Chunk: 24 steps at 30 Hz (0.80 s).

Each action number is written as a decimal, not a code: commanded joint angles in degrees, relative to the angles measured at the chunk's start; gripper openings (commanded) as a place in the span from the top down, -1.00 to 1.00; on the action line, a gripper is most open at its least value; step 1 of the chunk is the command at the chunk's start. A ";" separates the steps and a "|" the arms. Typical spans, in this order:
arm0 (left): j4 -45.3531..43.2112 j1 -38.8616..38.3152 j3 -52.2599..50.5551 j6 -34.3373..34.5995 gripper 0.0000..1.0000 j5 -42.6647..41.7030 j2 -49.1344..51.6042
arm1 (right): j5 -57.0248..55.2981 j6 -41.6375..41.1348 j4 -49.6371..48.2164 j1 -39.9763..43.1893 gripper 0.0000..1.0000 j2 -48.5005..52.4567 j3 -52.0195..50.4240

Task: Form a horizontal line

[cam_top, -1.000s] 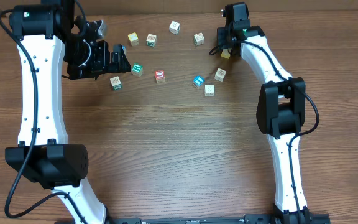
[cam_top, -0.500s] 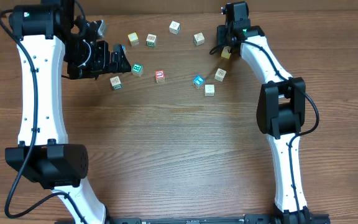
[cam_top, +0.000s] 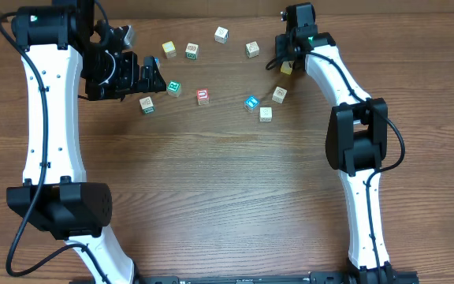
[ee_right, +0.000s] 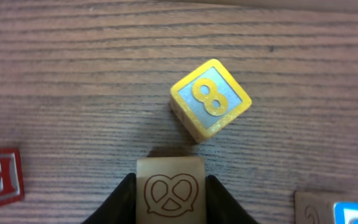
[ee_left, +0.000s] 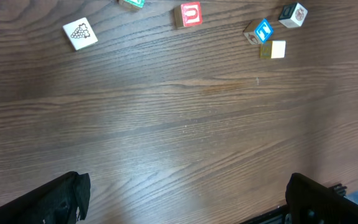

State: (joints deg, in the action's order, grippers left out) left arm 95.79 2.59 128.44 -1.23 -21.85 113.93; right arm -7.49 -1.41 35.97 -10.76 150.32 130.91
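overhead: no horizontal line yet; loose cubes lie apart on the table (cam_top: pixel 227 197), red cube (cam_top: pixel 202 96) in the middle, left of right claw (cam_top: pixel 284 57).
left wrist: left claw (ee_left: pixel 185 208) wide open, empty.
right wrist: right claw pinches pretzel cube (ee_right: pixel 169 193); yellow 8 cube (ee_right: pixel 210 99) just ahead, apart.

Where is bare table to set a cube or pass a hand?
The bare wood between left arm and right arm, in front of the red cube and blue cube, is free. Crowded at the back: scattered cubes, the right hand around the pretzel cube.
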 commanded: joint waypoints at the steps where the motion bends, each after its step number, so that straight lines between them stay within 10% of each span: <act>1: -0.09 -0.37 1.29 0.13 -0.99 -0.02 0.55 | -0.22 -0.22 -0.24 0.44 0.55 -1.27 0.04; 24: -0.09 -0.37 1.29 0.13 -0.99 -0.02 0.55 | 6.71 -3.26 20.13 0.50 0.64 -32.50 0.04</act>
State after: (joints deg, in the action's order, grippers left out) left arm 95.79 2.59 128.42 -1.23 -21.85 113.93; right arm -4.21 -2.87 53.71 -10.52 123.52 130.80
